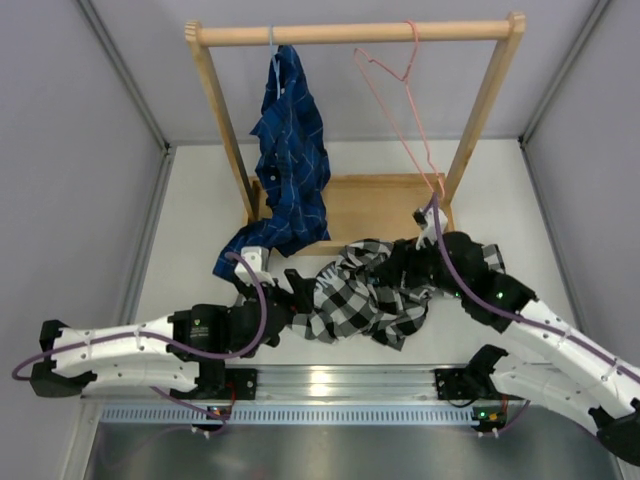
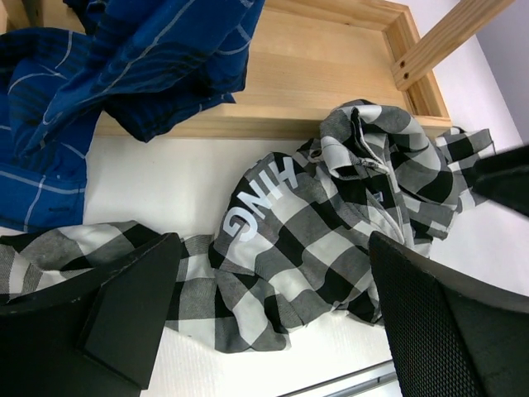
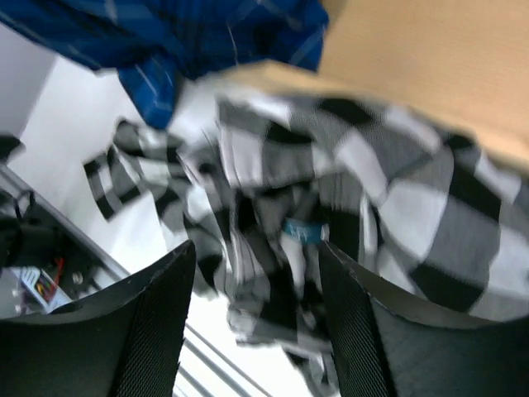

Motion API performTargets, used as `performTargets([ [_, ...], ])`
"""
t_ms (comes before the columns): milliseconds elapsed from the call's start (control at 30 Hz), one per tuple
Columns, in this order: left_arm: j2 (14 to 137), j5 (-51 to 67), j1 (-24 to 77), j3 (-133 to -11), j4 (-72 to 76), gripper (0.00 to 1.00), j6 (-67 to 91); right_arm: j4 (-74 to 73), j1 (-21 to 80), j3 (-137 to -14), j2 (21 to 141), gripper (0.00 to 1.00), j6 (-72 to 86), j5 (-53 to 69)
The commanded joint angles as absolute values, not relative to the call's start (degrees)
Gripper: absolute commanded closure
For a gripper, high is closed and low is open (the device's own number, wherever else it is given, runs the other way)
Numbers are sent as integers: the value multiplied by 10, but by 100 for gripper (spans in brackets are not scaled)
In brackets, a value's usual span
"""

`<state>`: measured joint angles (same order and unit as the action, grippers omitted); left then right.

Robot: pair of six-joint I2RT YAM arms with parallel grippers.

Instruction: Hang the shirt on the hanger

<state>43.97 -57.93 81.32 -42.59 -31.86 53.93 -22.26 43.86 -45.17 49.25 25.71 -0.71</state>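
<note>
The black-and-white checked shirt (image 1: pixel 370 295) lies crumpled on the table in front of the rack. Its white lettering (image 2: pixel 264 198) faces up in the left wrist view. The pink wire hanger (image 1: pixel 405 110) hangs bare and tilted from the right part of the rack's top bar. My left gripper (image 1: pixel 300 290) stands open at the shirt's left edge, high over the cloth (image 2: pixel 331 223), with its jaws (image 2: pixel 273 256) wide apart. My right gripper (image 1: pixel 405 265) is over the shirt's right side. Its jaws (image 3: pixel 256 281) are apart, with blurred checked cloth (image 3: pixel 397 190) and a blue label below them.
A wooden rack (image 1: pixel 355 33) with a flat wooden base (image 1: pixel 375 205) stands at the back. A dark blue plaid shirt (image 1: pixel 290 150) hangs from a pale hanger (image 1: pixel 272 40) on its left and spills onto the table. A metal rail (image 1: pixel 340 385) runs along the near edge.
</note>
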Motion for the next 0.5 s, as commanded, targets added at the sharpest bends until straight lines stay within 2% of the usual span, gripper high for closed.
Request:
performTargets([
  [0,432,-584,811,-424,-340,2,538,-201,442,-360,461,46,314,-12],
  [200,459,-563,811,-439,-339,2,513,-177,430,-344,511,55,264,-4],
  [467,511,-529,811,-468,-339,2,476,-161,395,-404,626,59,196,2],
])
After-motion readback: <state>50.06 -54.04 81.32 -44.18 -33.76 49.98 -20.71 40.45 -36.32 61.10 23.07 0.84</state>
